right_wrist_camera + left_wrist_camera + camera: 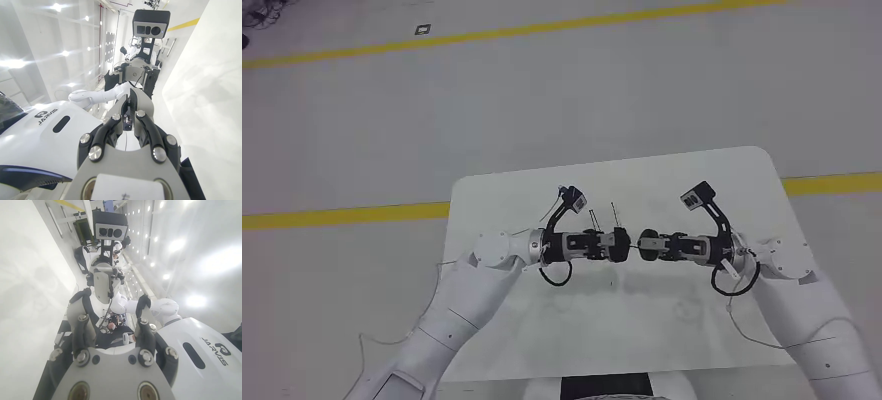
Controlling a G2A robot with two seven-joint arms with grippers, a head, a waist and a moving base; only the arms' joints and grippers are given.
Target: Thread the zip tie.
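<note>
Over the middle of the table (542,320), the left gripper (620,243), jaws wide open, faces the right gripper (645,243), jaws nearly closed. Thin black strips, apparently the zip tie (614,213), stand beside the left one. With tips this near, a misaim risks collision; all table edges lie well apart.

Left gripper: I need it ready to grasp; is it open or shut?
Open: the left gripper has its fingertips spread wide apart in its wrist view.

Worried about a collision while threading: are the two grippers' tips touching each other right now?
Apart. The top view shows a thin strip of table between the left gripper and the right gripper.
</note>
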